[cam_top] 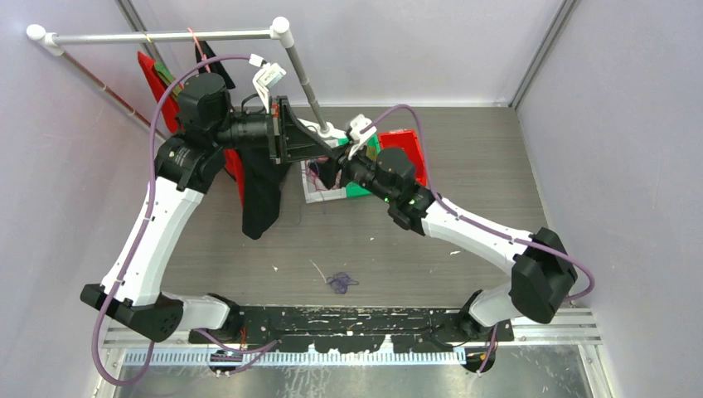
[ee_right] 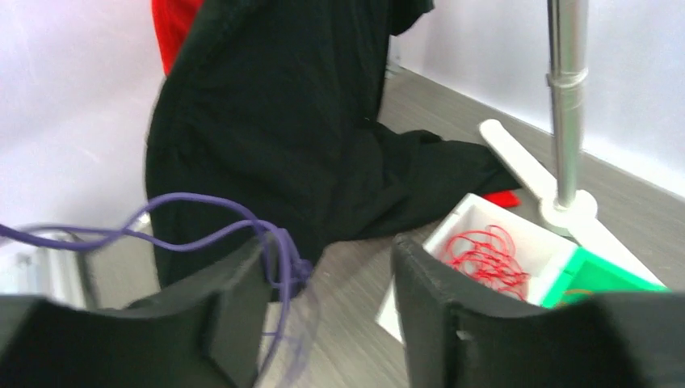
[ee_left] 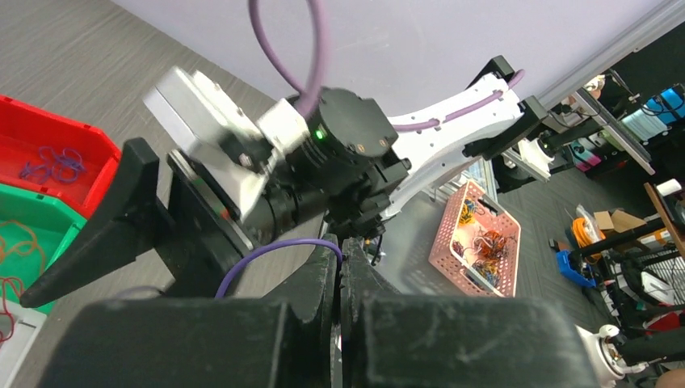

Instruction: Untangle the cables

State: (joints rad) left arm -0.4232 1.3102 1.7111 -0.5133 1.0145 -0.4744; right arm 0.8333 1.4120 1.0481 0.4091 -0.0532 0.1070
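Nearest the arm bases, a small purple clump is lying loose on the table, well apart from both grippers. Farther in, the two arms are meeting above the bins. The left gripper is showing its fingers pressed together, and a purple cable is running into the seam between them, so it appears to be pinching that strand. The right gripper is standing with its fingers spread, and the same purple strand is looping against the inner side of one finger without being clamped. The wire is looking thin, light and limp, sagging in soft curves, so it is likely to slide through a loose hold and snag on itself; a firm pinch on a single free run, away from any knot, is probably the best hold. Beyond the grippers, red cables are sitting in a white bin, orange cables are lying in the green bin beside it, and more purple wire is resting in the red bin. Farthest back, a black garment is hanging beside the rack pole.
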